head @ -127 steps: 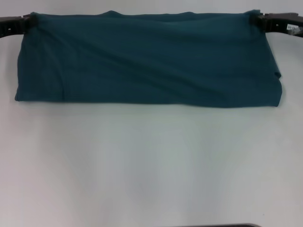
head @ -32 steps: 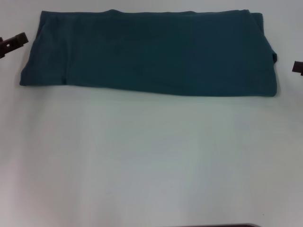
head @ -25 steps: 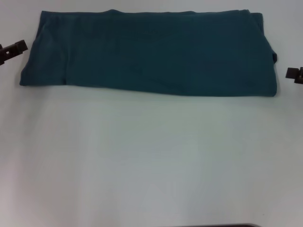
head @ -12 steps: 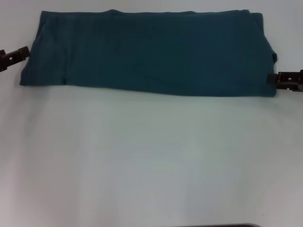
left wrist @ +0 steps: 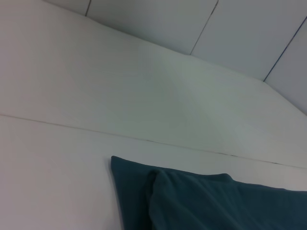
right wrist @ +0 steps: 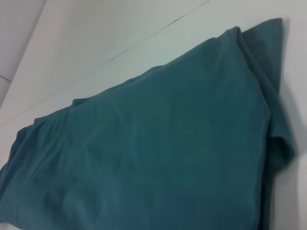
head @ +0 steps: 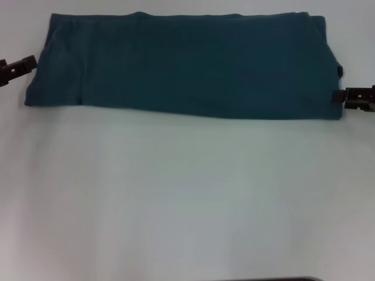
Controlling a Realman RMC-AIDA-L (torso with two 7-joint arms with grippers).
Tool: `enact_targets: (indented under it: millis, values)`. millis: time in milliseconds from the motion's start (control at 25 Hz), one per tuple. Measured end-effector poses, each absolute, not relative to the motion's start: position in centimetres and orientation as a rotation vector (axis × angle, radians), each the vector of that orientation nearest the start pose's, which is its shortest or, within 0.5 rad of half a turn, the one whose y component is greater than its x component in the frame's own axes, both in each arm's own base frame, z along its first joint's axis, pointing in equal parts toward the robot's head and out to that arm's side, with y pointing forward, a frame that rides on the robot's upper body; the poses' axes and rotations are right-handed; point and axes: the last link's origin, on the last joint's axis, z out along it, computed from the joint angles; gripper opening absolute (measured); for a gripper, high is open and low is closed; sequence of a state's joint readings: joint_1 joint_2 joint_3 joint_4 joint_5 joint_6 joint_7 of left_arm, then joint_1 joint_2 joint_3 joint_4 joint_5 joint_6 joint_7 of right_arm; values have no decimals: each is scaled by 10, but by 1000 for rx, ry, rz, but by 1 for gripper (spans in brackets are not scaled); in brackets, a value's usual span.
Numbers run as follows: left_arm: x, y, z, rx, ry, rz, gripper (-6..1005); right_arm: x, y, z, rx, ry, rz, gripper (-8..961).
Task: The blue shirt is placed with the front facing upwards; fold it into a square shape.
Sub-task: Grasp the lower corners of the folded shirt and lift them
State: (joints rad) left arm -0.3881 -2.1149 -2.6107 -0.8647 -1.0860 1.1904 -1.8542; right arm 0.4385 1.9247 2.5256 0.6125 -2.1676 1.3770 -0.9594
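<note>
Where the white table spreads pale and bare-topped across most of the head view, the blue shirt lies flat along its far part as a wide folded band, plain teal side up, long edges running from one arm's side to the other. At the shirt's right end a flap of cloth pokes out past the fold, which the right wrist view shows as doubled layers. The left hand sits just beside the shirt's left end, apart from the cloth; whether it is released or clenched cannot be told. The right hand is at the shirt's right end near the nearer corner, touching or almost touching the edge; its grip cannot be told either. Beyond the shirt's left corner, the left wrist view shows a thin seam across the table and a white panelled wall.
</note>
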Motion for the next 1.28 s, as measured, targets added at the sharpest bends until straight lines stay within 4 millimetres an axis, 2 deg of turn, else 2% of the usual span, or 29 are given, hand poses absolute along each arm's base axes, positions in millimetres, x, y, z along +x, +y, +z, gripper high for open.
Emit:
enact_targets:
  millis: [760,1280]
  values:
    - [-342,342,62,-2000,-1235,-593,861,358,324,48,-2078,1761,487,610]
    - [-342,341,62,-1999,-1235,-591,862,352,324,43,-2129,1738,489,439]
